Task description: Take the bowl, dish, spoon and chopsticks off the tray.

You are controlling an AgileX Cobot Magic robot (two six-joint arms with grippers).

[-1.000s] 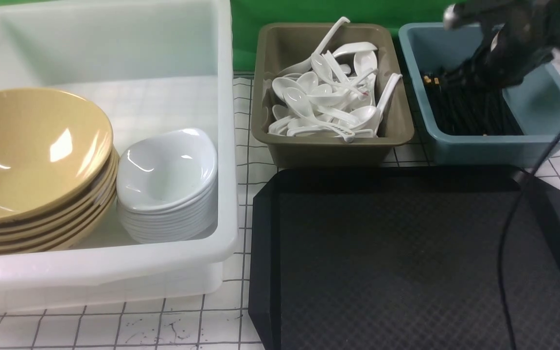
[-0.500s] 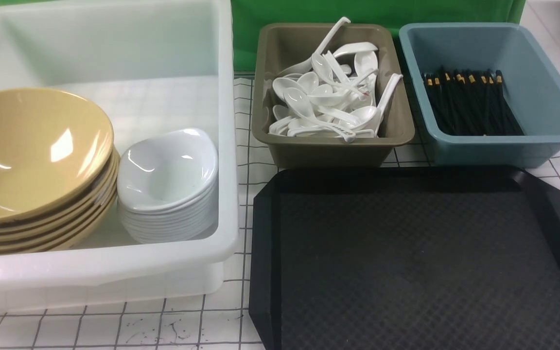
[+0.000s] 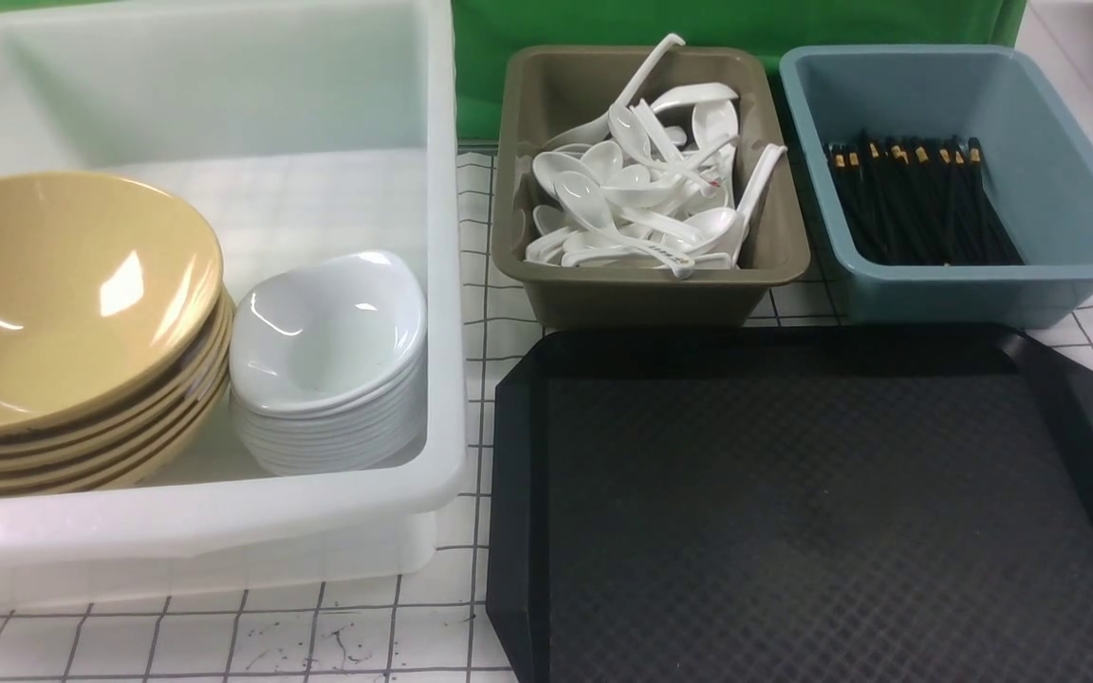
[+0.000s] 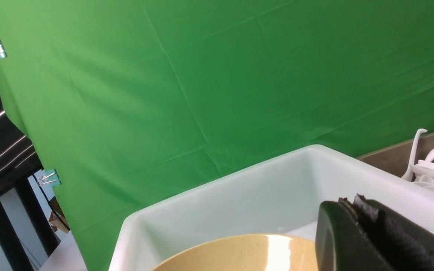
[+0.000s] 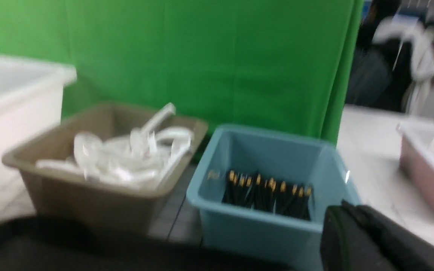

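We keep our left gripper (image 4: 352, 205) closed on nothing, poised short of the bowl (image 3: 63, 294), which tops a stack in the white tub (image 3: 442, 285). Our right gripper (image 5: 347, 210) is closed and empty too, with the chopsticks (image 5: 266, 192) in the blue tub (image 5: 202, 195) just ahead of it and the tray (image 3: 793, 512) lying bare below. The spoon sits somewhere among the white spoons (image 3: 641, 190) in the olive tub (image 3: 651, 285).

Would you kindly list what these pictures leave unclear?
- Tray: near and right sides cut off by the front view's edge.
- Lower bowls: covered by the top bowl.
- Chopsticks: smeared by motion blur, right wrist view.
- Right gripper: corner only, blurred.
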